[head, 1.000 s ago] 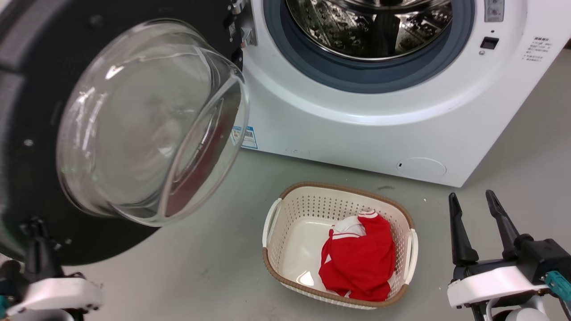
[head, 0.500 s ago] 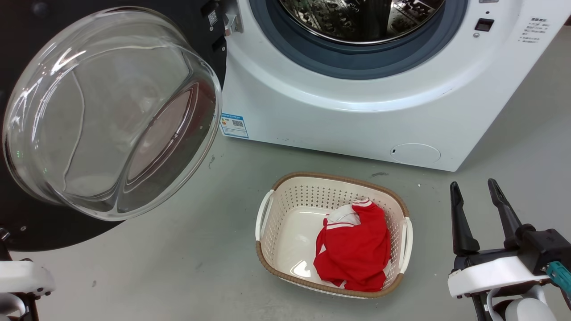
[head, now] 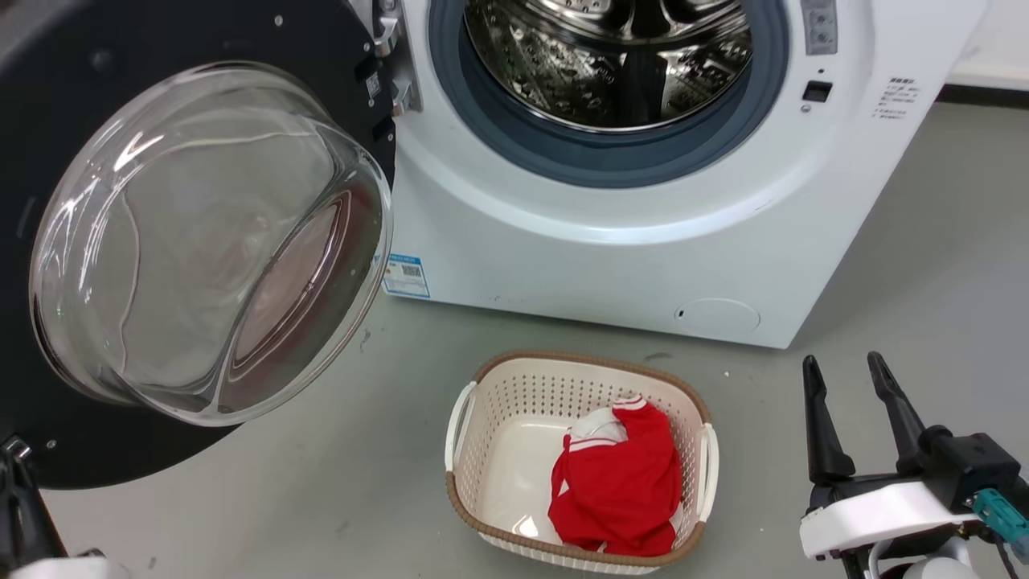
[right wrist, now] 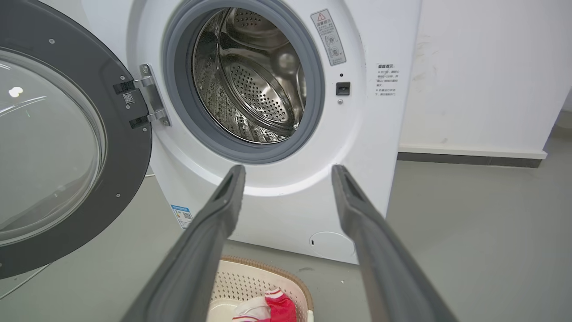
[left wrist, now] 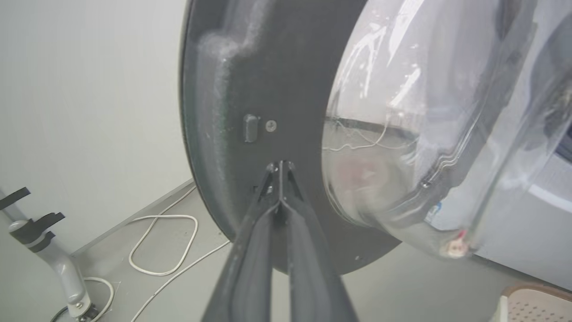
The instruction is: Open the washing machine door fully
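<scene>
The washing machine door [head: 185, 241] stands swung out to the left, its black rim around a bulging clear glass bowl, held by the metal hinge [right wrist: 149, 100]. The white washing machine [head: 611, 249] shows its grey gasket and steel drum [head: 611, 56]. My left gripper [left wrist: 280, 166] is shut with nothing in it, its tips against the door's black inner face [left wrist: 268, 89] just below a small latch bump. One of its dark fingers [head: 20, 503] shows at the lower left. My right gripper [head: 840, 359] hangs open and empty at the lower right, well apart from the machine.
A white laundry basket [head: 482, 386] with a red and white garment [head: 615, 482] sits on the grey floor in front of the machine. A white cable [left wrist: 163, 243] and a grey stand [left wrist: 58, 268] lie left of the door. A white wall [right wrist: 482, 67] rises right of the machine.
The door has swung further out to the left. My left gripper has barely moved. The head camera has shifted; the right gripper has stayed open.
</scene>
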